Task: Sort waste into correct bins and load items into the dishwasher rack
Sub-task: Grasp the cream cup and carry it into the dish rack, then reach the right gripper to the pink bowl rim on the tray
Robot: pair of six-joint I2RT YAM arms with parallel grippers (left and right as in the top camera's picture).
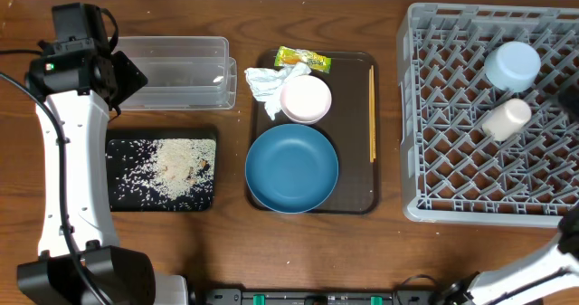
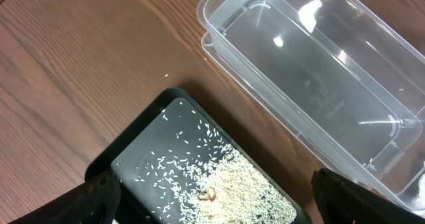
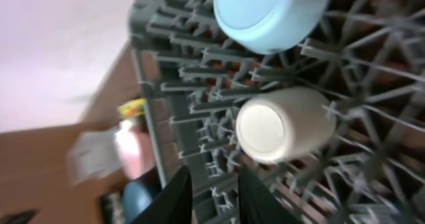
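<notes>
The grey dishwasher rack [image 1: 452,160] at the right holds a light-blue bowl [image 1: 512,65] upside down and a cream cup [image 1: 505,119] on its side. In the right wrist view my right gripper [image 3: 216,197] hovers over the rack [image 3: 172,71] just below the cup [image 3: 282,124], slightly open with nothing between its fingers. White rice [image 1: 176,167] lies in the black tray [image 1: 118,169]. My left gripper [image 2: 229,207] stands wide open above that rice [image 2: 232,184], beside the clear tub [image 2: 312,71]. A dark-blue dish [image 1: 291,167], pink bowl [image 1: 306,99], napkin [image 1: 267,83], wrapper [image 1: 303,61] and chopsticks [image 1: 372,115] lie in the middle.
Those middle items rest on a brown serving tray [image 1: 357,192]. The clear tub [image 1: 176,70] sits behind the black tray at the back left. The left arm [image 1: 68,160] reaches up along the table's left side.
</notes>
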